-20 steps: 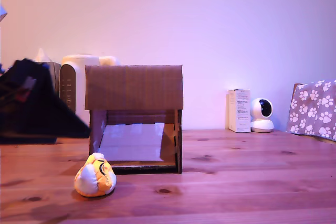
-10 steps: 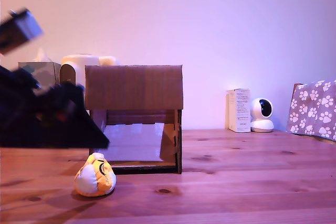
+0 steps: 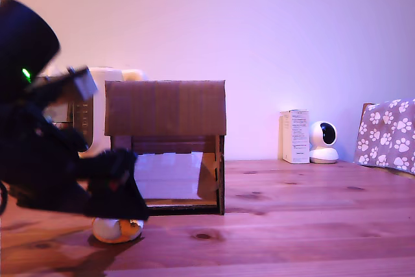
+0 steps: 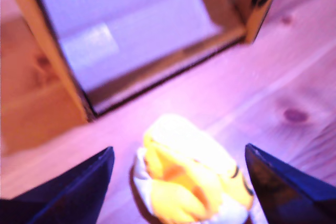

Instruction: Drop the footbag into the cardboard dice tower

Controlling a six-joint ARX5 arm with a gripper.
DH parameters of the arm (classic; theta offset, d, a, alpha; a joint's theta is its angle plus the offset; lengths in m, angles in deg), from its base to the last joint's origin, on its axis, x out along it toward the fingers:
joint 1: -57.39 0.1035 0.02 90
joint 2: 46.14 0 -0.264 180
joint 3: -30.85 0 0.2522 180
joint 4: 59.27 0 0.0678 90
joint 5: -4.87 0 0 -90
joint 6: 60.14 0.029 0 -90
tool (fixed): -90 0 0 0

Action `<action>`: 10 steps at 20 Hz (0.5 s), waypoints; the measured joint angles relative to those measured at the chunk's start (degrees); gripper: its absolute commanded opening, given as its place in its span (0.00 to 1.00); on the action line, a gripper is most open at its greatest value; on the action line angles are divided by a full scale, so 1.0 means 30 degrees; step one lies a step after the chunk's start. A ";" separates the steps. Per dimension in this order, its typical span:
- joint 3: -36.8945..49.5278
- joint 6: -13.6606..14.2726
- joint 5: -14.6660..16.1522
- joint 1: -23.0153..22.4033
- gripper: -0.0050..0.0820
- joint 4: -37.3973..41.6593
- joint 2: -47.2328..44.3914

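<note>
Straddling the footbag, spread tool; cardboard dice tower ramp bare.

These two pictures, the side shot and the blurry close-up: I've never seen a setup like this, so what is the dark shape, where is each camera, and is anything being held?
The dark shape at the exterior view's left is a robot arm, ending in a gripper. That picture comes from a fixed camera facing the wooden table. The close-up comes from a camera on the arm's wrist, looking out between the two dark jaws, which stand wide apart.

On the table lie the footbag, a small orange, yellow and white fabric ball, and behind it the cardboard dice tower, an open-fronted brown box with a pale ramp inside. Nothing is held: the jaws sit either side of the footbag, not closed on it.
</note>
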 measured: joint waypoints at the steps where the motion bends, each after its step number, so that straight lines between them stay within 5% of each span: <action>1: -0.0102 0.0000 0.0044 -0.0007 0.62 -0.0007 -0.0291; 4: -0.0488 0.0007 0.0066 -0.0007 0.09 -0.0372 -0.0321; 10: -0.0627 0.0015 0.0058 -0.0044 0.04 -0.2761 0.1902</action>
